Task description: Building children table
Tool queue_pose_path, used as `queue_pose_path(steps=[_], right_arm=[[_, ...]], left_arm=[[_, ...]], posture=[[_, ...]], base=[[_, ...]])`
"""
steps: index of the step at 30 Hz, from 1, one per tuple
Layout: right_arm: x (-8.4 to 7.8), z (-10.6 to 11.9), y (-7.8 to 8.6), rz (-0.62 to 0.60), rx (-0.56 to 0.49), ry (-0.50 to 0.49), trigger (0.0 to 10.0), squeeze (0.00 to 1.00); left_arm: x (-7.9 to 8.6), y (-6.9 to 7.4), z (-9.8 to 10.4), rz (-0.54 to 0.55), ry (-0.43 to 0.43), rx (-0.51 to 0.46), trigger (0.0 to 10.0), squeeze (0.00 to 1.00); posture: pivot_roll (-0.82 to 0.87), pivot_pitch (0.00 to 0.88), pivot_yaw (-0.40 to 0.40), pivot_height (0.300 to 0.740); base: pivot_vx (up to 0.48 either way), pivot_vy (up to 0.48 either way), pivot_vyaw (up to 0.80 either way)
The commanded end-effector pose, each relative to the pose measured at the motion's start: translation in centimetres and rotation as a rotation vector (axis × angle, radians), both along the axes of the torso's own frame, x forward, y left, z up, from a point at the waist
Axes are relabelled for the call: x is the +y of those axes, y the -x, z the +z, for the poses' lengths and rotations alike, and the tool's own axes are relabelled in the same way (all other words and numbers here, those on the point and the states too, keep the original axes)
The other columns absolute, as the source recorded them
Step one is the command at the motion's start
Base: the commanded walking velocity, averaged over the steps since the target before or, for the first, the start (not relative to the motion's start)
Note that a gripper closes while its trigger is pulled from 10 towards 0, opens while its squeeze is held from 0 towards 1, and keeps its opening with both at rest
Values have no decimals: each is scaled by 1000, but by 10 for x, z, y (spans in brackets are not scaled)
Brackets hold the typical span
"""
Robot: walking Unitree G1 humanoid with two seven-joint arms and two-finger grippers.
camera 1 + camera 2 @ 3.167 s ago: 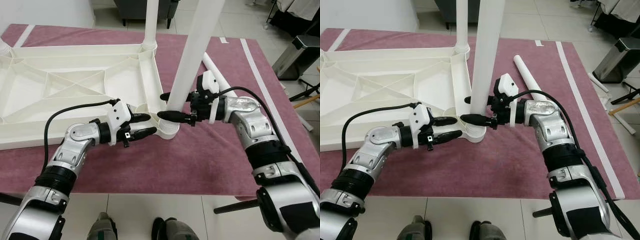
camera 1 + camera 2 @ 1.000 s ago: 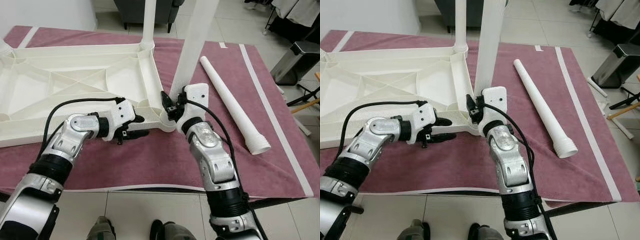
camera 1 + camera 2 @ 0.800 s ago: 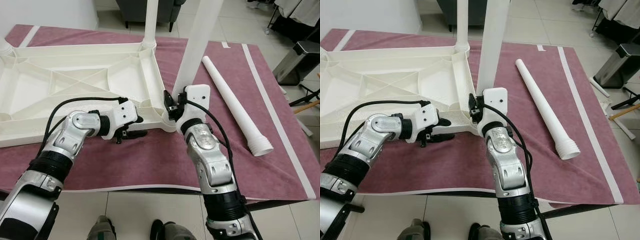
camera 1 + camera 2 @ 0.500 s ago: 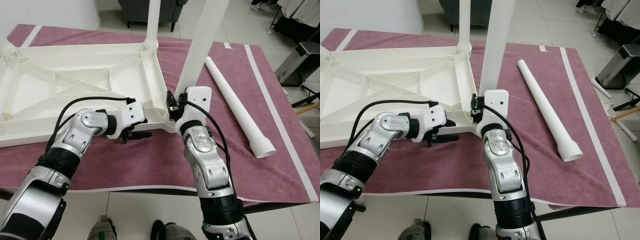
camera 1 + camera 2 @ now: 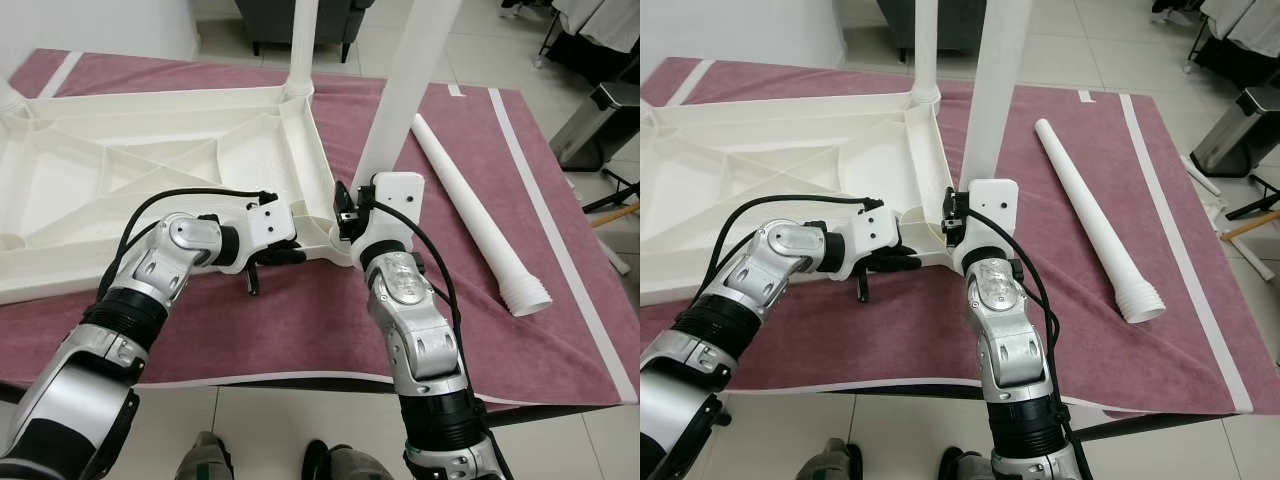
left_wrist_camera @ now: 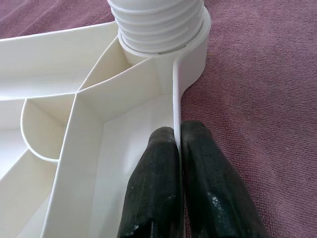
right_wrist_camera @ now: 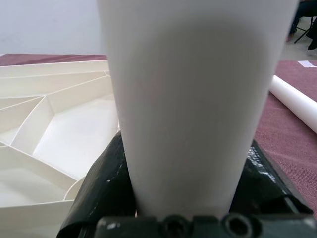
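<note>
White plastic tabletop lies upside down, two legs standing in corner sockets, a third leg lying loose alongside.

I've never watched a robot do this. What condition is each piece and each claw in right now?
Table top: upside down on the mat.
Near corner leg: standing in its socket, gripped.
Far corner leg: upright in its socket.
Loose leg: lying flat on the mat.
Left claw: pinched shut on the table top's edge wall.
Right claw: clamped around the near corner leg.

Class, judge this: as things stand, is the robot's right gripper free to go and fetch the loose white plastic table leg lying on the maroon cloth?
Probably not yet. The right gripper is clamped around the upright white leg; the loose white plastic table leg lies unobstructed on that arm's side.
</note>
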State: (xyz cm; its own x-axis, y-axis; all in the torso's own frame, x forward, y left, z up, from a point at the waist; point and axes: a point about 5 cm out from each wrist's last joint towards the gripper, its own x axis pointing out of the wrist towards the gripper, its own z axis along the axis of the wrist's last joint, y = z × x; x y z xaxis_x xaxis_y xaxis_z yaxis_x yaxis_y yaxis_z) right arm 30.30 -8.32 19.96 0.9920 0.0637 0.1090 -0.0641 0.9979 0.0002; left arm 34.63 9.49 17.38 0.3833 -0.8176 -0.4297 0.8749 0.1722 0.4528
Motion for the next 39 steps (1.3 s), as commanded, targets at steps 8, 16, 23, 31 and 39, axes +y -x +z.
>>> queue_pose_path(steps=[8, 16, 23, 31, 39], right_arm=[[-5, -46, 4, -21, 204, 33, 10000, 1000], [5, -32, 6, 127, 129, -3, 10000, 0], [6, -8, 8, 301, -27, 74, 10000, 0], [-17, 22, -3, 345, -164, 223, 10000, 0], [-23, 32, -11, 390, -194, 292, 10000, 0]], left_arm=[[8, 0, -16, 99, -6, 2, 0, 0], [8, 0, -16, 83, 1, 4, 0, 0], [10, 2, -15, 64, -1, 3, 0, 0], [12, 5, -13, 36, 1, 2, 0, 0], [12, 9, -12, -1, 3, 6, 0, 0]], posture=[[66, 174, -15, 740], [65, 177, -15, 740], [64, 180, -15, 740], [61, 181, -15, 740], [64, 182, -12, 740]], base=[[0, 0, 0], [0, 0, 0], [0, 0, 0], [0, 0, 0], [0, 0, 0]])
